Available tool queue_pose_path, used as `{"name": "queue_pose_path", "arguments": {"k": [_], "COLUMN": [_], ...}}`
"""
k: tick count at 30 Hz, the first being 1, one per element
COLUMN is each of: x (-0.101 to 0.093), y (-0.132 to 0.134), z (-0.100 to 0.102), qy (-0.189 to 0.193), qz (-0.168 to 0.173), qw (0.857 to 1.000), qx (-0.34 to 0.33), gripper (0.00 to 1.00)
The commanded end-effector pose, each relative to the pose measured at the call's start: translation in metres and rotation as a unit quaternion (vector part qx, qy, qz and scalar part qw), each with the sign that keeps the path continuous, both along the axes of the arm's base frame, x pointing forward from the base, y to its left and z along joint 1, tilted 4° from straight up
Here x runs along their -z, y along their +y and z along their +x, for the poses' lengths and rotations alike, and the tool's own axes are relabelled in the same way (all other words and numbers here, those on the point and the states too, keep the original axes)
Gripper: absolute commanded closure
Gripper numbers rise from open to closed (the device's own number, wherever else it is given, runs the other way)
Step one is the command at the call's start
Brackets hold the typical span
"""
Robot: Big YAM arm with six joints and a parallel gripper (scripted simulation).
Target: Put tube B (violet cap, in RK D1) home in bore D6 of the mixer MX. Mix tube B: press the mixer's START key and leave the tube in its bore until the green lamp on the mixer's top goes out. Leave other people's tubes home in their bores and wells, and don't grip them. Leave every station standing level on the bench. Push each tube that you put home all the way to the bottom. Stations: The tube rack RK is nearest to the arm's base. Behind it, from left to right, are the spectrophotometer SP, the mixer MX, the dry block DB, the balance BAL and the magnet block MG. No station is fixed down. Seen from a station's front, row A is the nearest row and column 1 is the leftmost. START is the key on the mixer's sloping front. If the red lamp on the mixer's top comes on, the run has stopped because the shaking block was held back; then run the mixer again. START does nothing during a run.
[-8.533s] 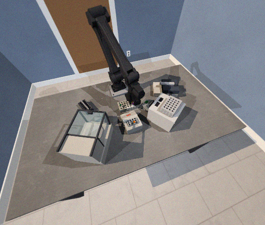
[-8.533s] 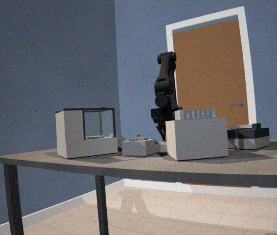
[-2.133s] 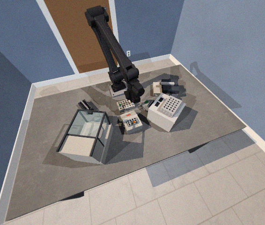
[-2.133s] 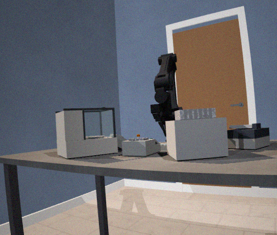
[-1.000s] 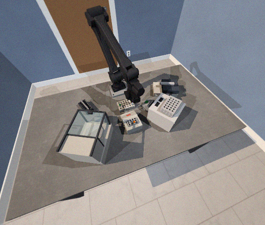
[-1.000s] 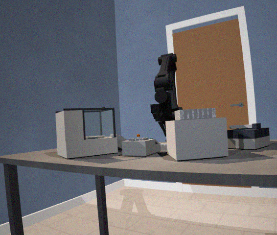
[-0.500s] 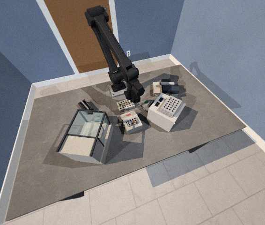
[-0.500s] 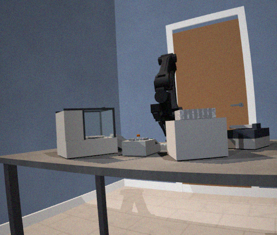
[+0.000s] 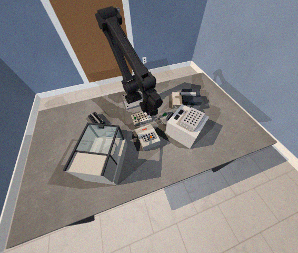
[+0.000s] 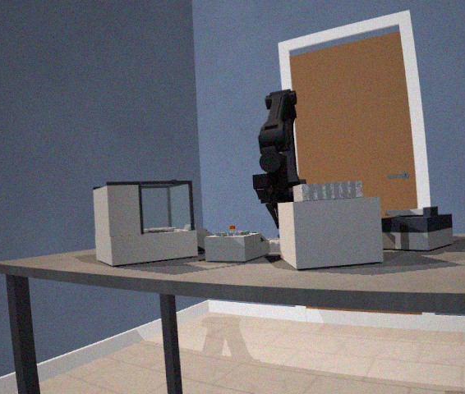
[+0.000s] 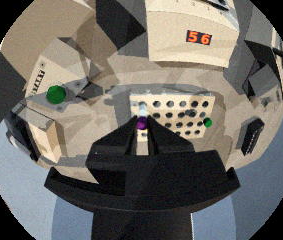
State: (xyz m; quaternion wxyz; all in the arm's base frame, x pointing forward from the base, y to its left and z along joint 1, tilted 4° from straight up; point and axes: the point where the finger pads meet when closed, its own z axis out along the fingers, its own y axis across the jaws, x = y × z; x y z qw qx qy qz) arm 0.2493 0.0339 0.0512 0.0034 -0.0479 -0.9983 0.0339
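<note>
Tube B, with a violet cap, stands at the left end of the tube rack RK, which also shows in the top view. My gripper is low over that corner of the rack and is shut on tube B just under its cap. The tube's lower part shows beyond the fingertips. The mixer MX is a large white box with a grey block of bores on top. Its green START key sits on the sloping front, left of the rack in the wrist view.
A green-capped tube stands in the rack. The dry block DB, showing "56", holds an orange-capped tube. The glass-walled balance, the magnet block and the spectrophotometer stand around.
</note>
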Motion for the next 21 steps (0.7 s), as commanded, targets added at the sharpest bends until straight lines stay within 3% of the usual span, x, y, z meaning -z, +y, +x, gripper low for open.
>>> {"name": "queue_pose_path", "arguments": {"k": [1,21], "x": [-0.0246,-0.0226], "y": [0.0066,0.0061], "z": [0.0252,0.0222], "qy": [-0.036,-0.033], "qz": [0.004,0.004], "qw": [0.999,0.999], "qx": [0.000,0.000], "gripper": [0.91,0.91]}}
